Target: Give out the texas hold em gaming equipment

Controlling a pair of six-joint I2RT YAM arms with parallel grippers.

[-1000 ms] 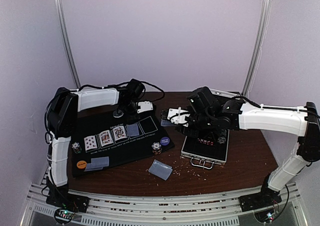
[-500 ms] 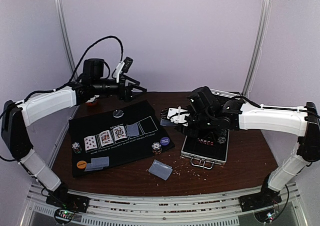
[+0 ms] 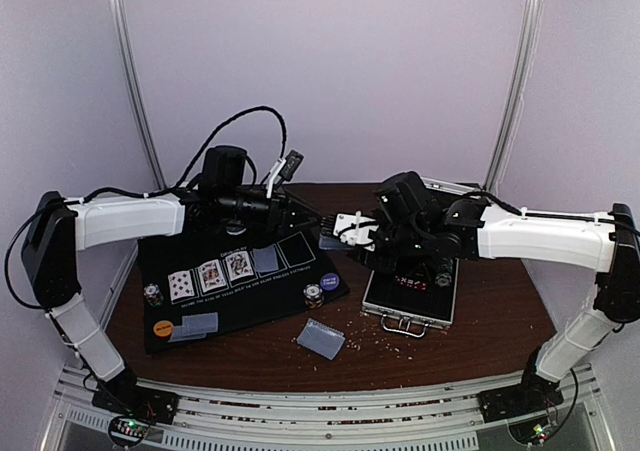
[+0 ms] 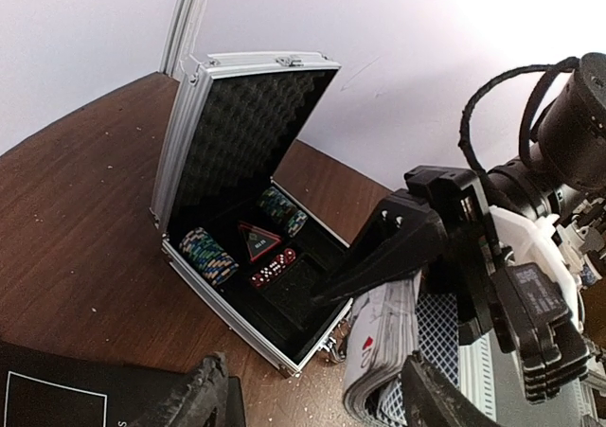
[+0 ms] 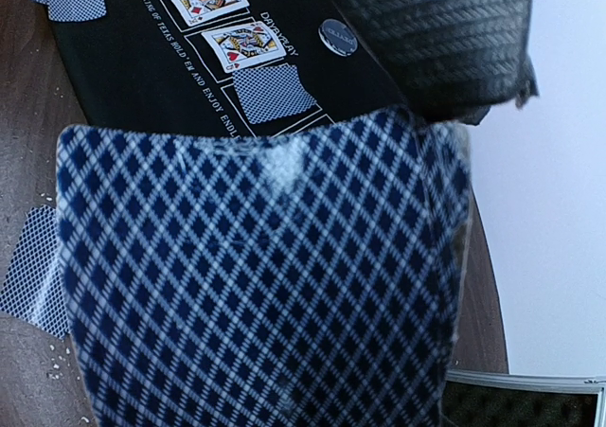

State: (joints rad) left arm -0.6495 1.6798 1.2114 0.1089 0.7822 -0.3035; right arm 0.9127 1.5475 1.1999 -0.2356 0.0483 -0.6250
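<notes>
Gripping a deck of playing cards (image 5: 256, 285), right tool (image 3: 340, 236) faces the open left tool (image 4: 320, 394); mat (image 5: 114, 77) reads "TEXAS HOLD'EM"

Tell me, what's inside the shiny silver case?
Inside the silver case lie two rows of striped chips, a small triangular piece and red dice on black lining. The right gripper, holding a deck of cards, hides one end.

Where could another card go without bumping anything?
Bare: the outlined slot right of the face-down card, and the wood right of the case. Crowded: the mat's far corner, where the left gripper hovers by the right gripper's deck.
</notes>
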